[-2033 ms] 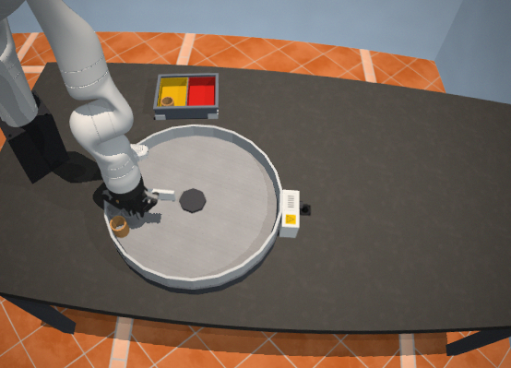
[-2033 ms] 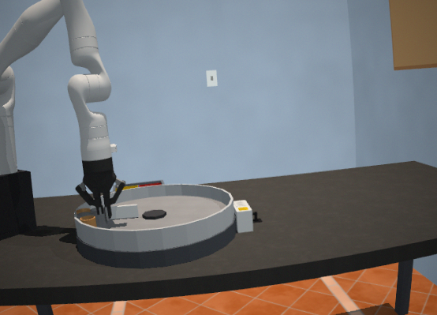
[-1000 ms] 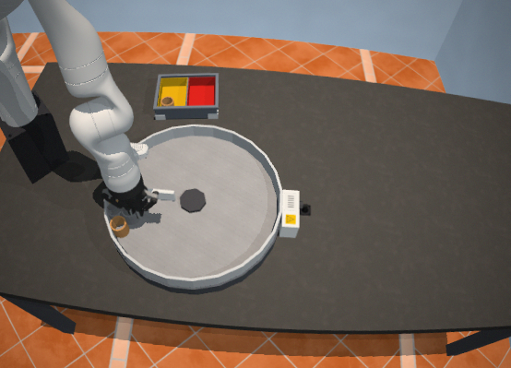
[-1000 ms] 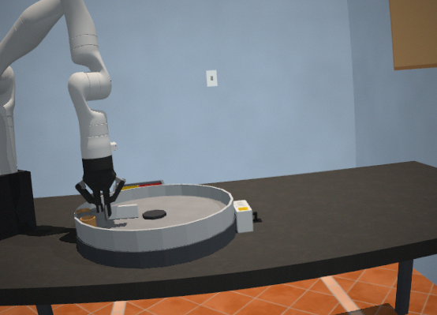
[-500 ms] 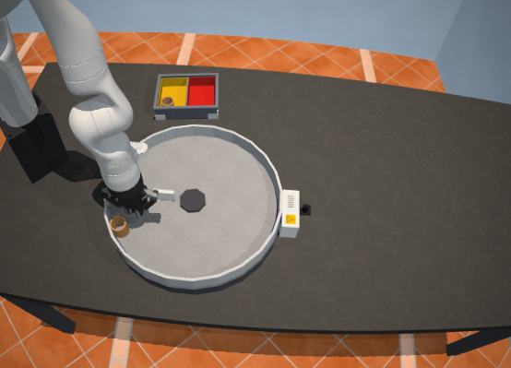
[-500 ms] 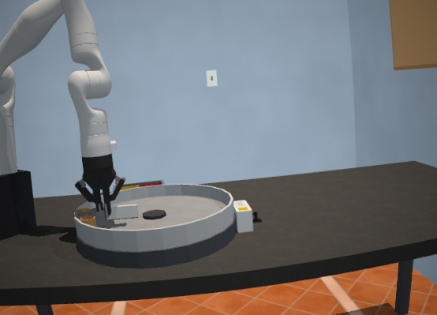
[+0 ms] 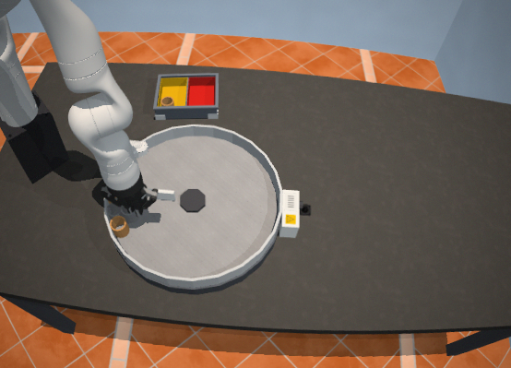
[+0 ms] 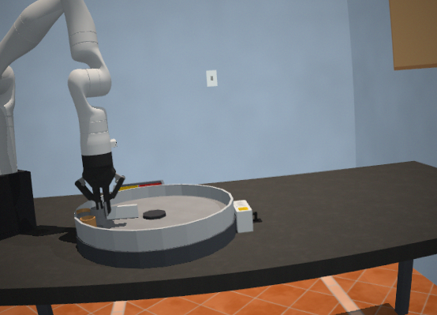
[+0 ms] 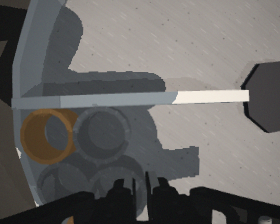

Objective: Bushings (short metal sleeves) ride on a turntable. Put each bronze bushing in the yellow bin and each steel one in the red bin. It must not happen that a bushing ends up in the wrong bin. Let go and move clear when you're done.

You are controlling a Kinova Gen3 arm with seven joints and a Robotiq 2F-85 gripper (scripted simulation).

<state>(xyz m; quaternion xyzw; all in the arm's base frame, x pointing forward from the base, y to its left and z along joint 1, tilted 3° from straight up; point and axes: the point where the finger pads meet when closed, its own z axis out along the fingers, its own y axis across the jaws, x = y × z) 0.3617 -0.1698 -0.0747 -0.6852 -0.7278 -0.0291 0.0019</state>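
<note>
My gripper (image 7: 138,209) (image 8: 104,210) (image 9: 140,185) is low over the left side of the turntable (image 7: 221,178) (image 8: 185,204). Its fingers are shut on the wall of a steel bushing (image 8: 101,215) (image 9: 105,181), one inside it and one outside. Two more steel bushings (image 9: 102,131) (image 9: 61,186) stand close by in shadow. A bronze bushing (image 8: 84,211) (image 9: 28,136) stands by the white bar and the rim. The yellow bin (image 7: 174,87) (image 8: 129,188) holds a bronze bushing (image 7: 167,101). The red bin (image 7: 201,91) (image 8: 150,185) looks empty.
A thin white bar (image 7: 166,195) (image 8: 125,211) (image 9: 211,96) reaches from the rim towards the dark hub (image 7: 193,200) (image 8: 154,214) (image 9: 268,97). A raised wall rings the turntable. A white box (image 7: 290,212) (image 8: 243,217) is on its right side.
</note>
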